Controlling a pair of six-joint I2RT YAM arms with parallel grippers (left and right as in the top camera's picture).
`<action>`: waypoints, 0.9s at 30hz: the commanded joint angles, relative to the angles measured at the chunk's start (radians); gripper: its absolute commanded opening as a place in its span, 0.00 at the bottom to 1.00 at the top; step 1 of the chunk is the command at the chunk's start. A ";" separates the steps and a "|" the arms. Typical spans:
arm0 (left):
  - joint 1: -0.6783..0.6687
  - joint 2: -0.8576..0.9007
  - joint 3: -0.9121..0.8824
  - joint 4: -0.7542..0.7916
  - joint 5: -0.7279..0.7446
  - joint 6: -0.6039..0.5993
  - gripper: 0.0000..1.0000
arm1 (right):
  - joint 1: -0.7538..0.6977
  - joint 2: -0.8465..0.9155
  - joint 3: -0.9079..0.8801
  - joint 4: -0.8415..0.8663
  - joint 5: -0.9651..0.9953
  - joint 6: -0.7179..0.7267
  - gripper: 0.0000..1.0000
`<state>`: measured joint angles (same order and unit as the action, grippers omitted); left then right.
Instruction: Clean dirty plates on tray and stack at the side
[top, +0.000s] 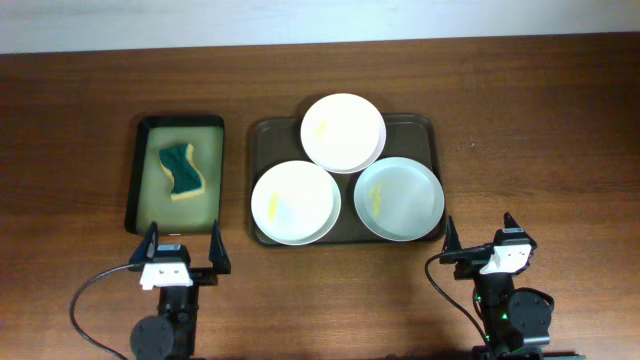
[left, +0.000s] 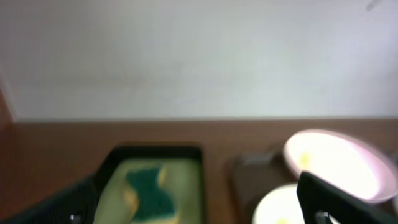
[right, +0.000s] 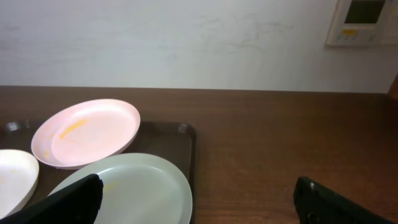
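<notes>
Three plates lie on the dark brown tray (top: 429, 130): a back plate (top: 344, 131), a front left plate (top: 295, 202) and a front right plate (top: 399, 199), each with yellow smears. The back plate rests partly on the other two. My left gripper (top: 182, 248) is open and empty near the table's front, in front of the sponge tray. My right gripper (top: 480, 240) is open and empty, at the front right of the brown tray. The right wrist view shows the front right plate (right: 143, 190) and the back plate (right: 87, 132). The blurred left wrist view shows the back plate (left: 336, 160).
A smaller black-rimmed tray (top: 147, 205) with greenish inside holds a green and yellow sponge (top: 182, 171) at the left; both also show blurred in the left wrist view, the sponge (left: 148, 190) on the tray (left: 186, 180). A pale wall stands behind the table.
</notes>
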<state>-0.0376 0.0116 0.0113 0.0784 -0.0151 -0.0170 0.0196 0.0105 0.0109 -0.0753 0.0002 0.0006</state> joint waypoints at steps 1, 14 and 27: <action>0.002 -0.006 -0.002 0.247 0.222 -0.043 0.99 | -0.007 -0.005 -0.005 -0.006 0.009 0.008 0.98; 0.002 0.555 0.706 -0.136 -0.007 0.177 0.99 | -0.007 -0.005 -0.005 -0.006 0.009 0.008 0.98; 0.145 1.795 1.618 -0.995 0.026 -0.126 0.99 | -0.007 -0.005 -0.005 -0.006 0.009 0.008 0.98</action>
<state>0.0486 1.6909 1.5448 -0.8852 0.0242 -0.0654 0.0193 0.0113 0.0109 -0.0750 0.0002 0.0010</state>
